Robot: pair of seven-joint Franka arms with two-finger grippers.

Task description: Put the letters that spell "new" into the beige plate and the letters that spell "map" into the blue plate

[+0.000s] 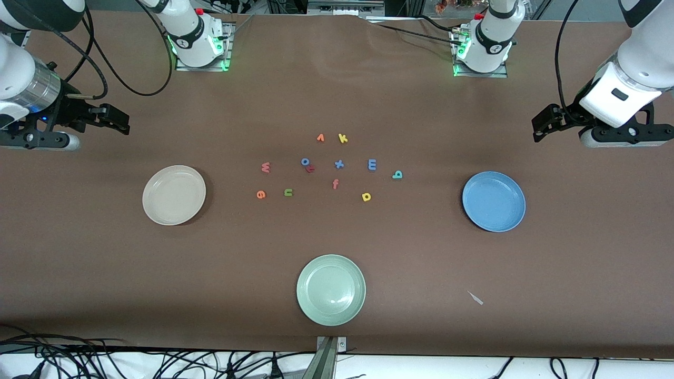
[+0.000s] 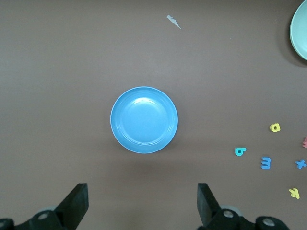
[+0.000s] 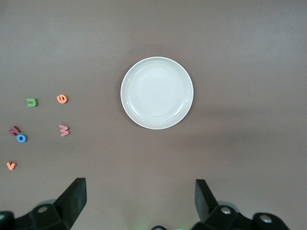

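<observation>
Both arms wait raised: left end effector (image 2: 142,206) wide over bare table, right end effector (image 3: 140,203) likewise

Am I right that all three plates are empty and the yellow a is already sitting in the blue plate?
Not quite. The plates are all empty, so the yellow a isn't in the blue plate; the front view shows it on the table among the other letters.

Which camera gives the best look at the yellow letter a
The left wrist view shows the yellow a best: it lies unobstructed on the table, beside the teal p, its shape readable. The front view also shows it, but smaller among the other letters. The right wrist view does not include it.
</observation>
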